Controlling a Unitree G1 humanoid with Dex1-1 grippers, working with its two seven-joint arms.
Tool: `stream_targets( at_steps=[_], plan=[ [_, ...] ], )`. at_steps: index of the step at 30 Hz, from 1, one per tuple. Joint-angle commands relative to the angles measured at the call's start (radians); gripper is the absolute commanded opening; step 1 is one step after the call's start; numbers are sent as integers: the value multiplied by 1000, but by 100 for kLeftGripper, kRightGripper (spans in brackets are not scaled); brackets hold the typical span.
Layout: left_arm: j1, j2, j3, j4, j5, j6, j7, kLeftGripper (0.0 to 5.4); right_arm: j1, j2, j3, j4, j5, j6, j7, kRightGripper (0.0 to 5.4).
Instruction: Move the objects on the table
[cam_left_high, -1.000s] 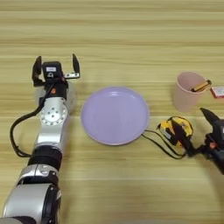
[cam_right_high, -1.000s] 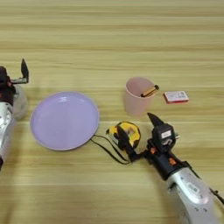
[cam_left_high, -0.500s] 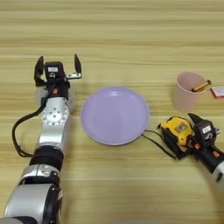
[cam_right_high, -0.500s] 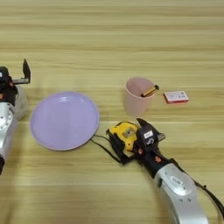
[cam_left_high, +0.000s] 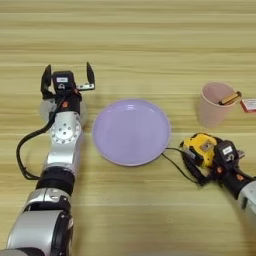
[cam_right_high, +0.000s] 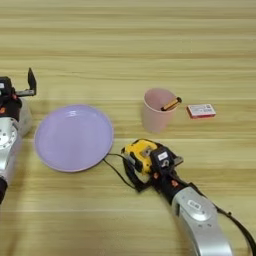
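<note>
A yellow-and-black tape measure lies right of centre, its black cord loop trailing left toward the plate. My right gripper comes in from the lower right and is open around the tape measure, one finger on each side of it. The pink cup stands upright just behind, with the orange-brown pen leaning in it. My left gripper is at the left, open, its fingers pointing to the far side. The clear tape roll lies under that arm, mostly hidden.
A lilac plate lies in the middle of the wooden table, between the two arms, with nothing on it. A small red-and-white box lies right of the cup.
My right gripper has slid left from the right edge onto the tape measure, and its spread fingers have come in around it. The left arm has stayed put.
</note>
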Motion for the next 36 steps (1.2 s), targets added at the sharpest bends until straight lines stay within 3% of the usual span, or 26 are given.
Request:
stream_targets(
  at_steps=[1,6,13,21,28,36],
  plan=[
    [-10,-3,-8,-9,18,7,11,540,-6,-13,5,5,-4,10,9,462],
    [-10,-5,-8,-10,27,10,21,540,-5,-17,5,1,2,9,13,414],
    [-10,-10,-11,-10,33,11,27,540,0,-21,5,-23,8,17,20,412],
    [-12,-13,-16,-8,37,10,34,540,-24,-21,-4,-146,25,59,18,412],
    [-13,-12,-19,-2,40,8,37,540,-127,-12,0,-283,44,158,2,412],
    [-12,-12,-21,0,40,6,39,540,-267,13,80,-280,7,215,-13,412]
  ],
)
